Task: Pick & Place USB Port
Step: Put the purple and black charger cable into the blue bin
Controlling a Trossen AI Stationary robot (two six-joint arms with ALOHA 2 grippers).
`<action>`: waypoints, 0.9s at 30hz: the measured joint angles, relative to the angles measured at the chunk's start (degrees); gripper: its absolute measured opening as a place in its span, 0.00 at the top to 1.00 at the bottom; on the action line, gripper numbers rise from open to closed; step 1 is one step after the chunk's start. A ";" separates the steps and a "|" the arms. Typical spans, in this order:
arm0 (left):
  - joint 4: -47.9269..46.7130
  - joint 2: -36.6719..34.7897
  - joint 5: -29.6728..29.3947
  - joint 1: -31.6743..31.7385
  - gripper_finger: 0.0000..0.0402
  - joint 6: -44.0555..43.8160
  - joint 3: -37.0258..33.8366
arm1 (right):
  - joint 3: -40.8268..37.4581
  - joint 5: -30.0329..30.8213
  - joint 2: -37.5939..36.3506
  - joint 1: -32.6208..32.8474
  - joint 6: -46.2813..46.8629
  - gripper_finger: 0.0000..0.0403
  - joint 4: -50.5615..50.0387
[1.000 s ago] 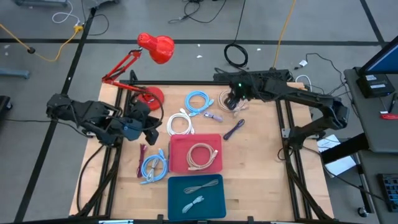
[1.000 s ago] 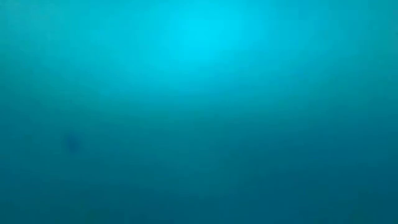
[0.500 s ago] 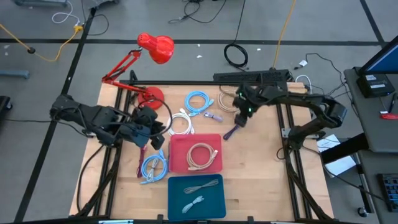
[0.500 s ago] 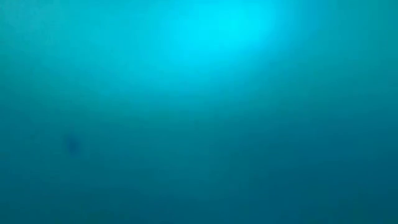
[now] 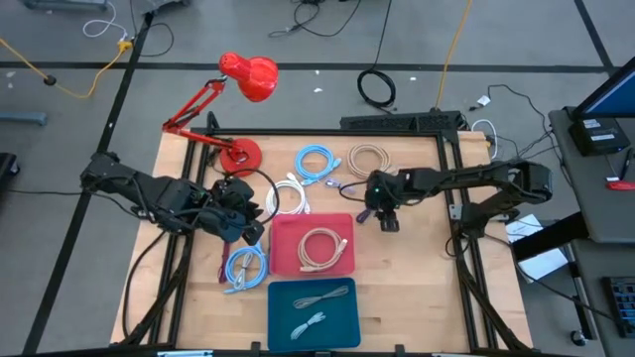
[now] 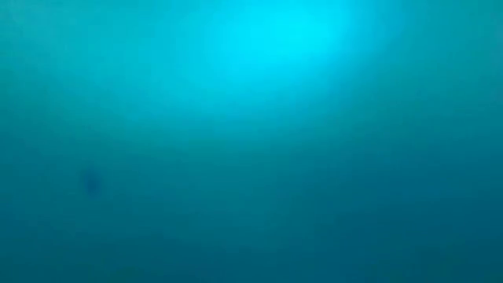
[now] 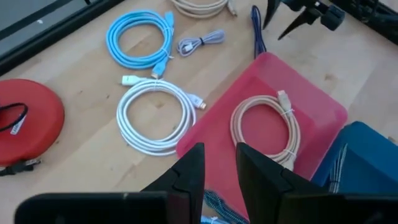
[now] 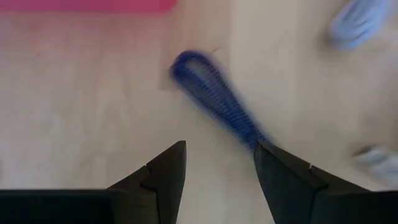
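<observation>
My right claw (image 8: 214, 165) part open over the purple cable (image 8: 217, 102), mid-counter beside the red tray (image 5: 313, 243). Left claw (image 7: 214, 168) narrow, empty. Risk: fingers straddle loosely, cable may slip sideways.

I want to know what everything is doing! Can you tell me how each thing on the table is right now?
Right gripper: open, above the dark blue braided cable.
Left gripper: nearly closed, holding nothing.
Red plastic tray: holds one coiled beige cable.
Blue plastic tray: holds grey cables.
White cable: coiled, on the wooden table.
Red desk lamp: arm folded.
</observation>
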 joint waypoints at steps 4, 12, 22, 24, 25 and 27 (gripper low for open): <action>-0.02 0.00 0.02 0.00 0.77 -0.55 -0.12 | 1.92 1.05 0.00 1.15 -3.25 0.56 2.02; -0.02 -0.02 1.07 -0.27 0.77 -1.26 -0.12 | 1.92 8.22 0.86 0.10 -9.74 0.56 2.14; -0.04 -0.04 1.18 -0.59 0.77 -2.41 -0.14 | 1.94 7.35 4.64 -1.04 -9.83 0.57 2.28; -0.04 -0.07 1.18 -0.61 0.77 -2.50 -0.14 | 1.83 6.57 5.52 -1.03 -9.83 0.57 1.52; -0.04 -0.07 1.18 -0.61 0.77 -2.51 -0.14 | 1.83 6.55 5.98 -0.93 -9.74 0.58 1.73; -0.04 -0.07 1.18 -0.61 0.77 -2.62 -0.14 | 1.88 6.55 7.07 -0.90 -8.57 0.59 2.18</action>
